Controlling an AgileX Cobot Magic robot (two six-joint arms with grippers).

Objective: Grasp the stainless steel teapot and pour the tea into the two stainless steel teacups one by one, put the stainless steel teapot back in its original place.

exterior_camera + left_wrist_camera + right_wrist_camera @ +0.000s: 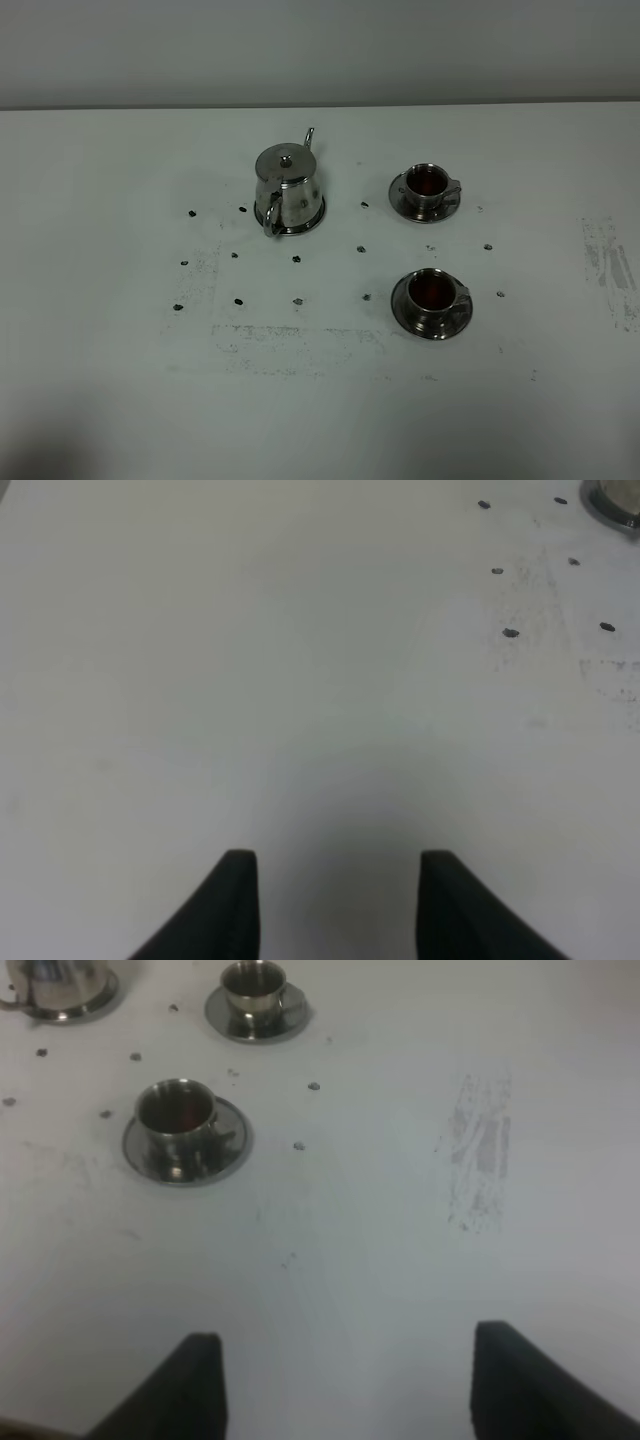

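On the table (120, 400), dark dots (297, 259) lie between teapot (287, 187) and 2 teacups (432, 292)

Left claw (340, 905) over bare white surface (250, 680), two dark fingers (235, 910) standing apart with nothing between them. Farther off, a scatter of small dark dots (510, 632) beside faint scuff marks. Just a sliver of shiny steel rim (615, 502) at the picture's corner, too cropped to identify

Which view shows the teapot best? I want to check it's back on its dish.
Exterior high: the whole teapot stands on its dish. The right wrist view catches only its lower part; the left wrist view only a steel edge.
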